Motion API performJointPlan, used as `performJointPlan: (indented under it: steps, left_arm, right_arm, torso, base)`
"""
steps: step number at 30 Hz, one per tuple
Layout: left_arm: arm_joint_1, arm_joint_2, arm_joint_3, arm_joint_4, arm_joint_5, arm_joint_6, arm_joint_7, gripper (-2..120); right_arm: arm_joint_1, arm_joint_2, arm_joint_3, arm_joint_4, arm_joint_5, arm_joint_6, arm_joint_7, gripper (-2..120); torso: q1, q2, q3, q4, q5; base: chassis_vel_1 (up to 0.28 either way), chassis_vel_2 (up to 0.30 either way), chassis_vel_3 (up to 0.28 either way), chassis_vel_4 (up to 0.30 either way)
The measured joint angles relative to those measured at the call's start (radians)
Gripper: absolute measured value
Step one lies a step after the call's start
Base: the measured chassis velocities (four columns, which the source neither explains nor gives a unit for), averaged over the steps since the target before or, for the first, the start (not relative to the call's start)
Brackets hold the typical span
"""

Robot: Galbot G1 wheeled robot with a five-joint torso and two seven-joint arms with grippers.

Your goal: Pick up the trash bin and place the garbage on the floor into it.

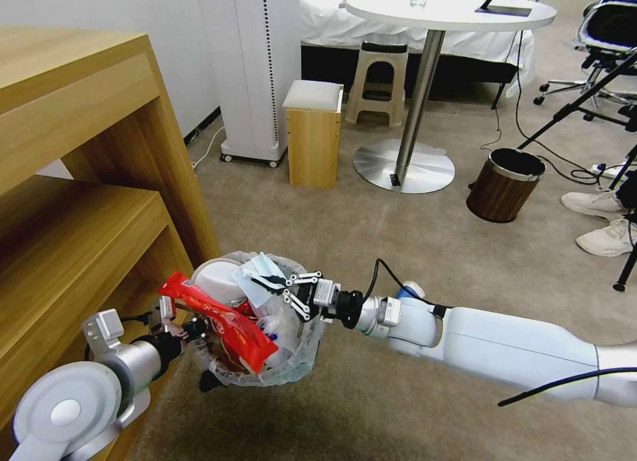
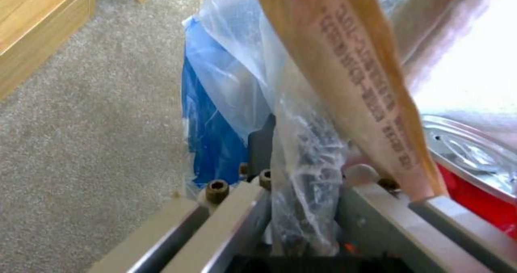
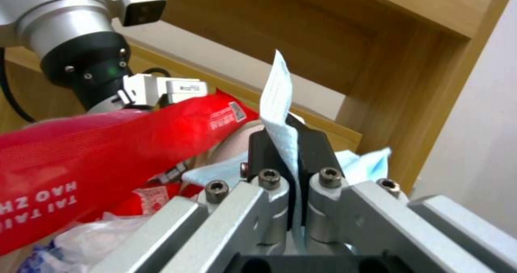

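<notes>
The trash bin [image 1: 282, 371], lined with a crinkled clear bag, hangs just above the floor [image 1: 411, 249] beside the wooden shelf. My left gripper [image 1: 189, 329] is shut on its rim, and in the left wrist view the gripper [image 2: 301, 172] pinches bag and dark wall, with the bin's blue side [image 2: 207, 143] beside it. Garbage fills the bin: a long red wrapper [image 1: 222, 318] [image 3: 80, 152], a red can [image 2: 479, 212], white pieces. My right gripper [image 1: 269, 283] [image 3: 288, 143] is over the bin's mouth, shut on a pale blue tissue [image 3: 277, 103].
A wooden shelf unit [image 1: 79, 182] stands close on the left. Farther back are a small wooden stool [image 1: 313, 136], a round white table [image 1: 451, 10] and a brown wood-grain bin [image 1: 504, 186]. A person's shoes [image 1: 597, 205] and tripod legs are at the right. Open carpet lies ahead.
</notes>
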Motion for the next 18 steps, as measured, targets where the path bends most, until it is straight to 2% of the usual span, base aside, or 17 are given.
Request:
performJointPlan:
  steps: [18]
  left_arm:
    - [-0.014, -0.008, 0.012, -0.001, -0.005, -0.004, -0.008, 0]
  right_arm:
    - [-0.006, -0.001, -0.060, 0.014, -0.032, -0.001, 0.015, 0]
  torso:
    - [0.000, 0.000, 0.000, 0.0000, -0.0001]
  base:
    - [0.000, 0.000, 0.000, 0.000]
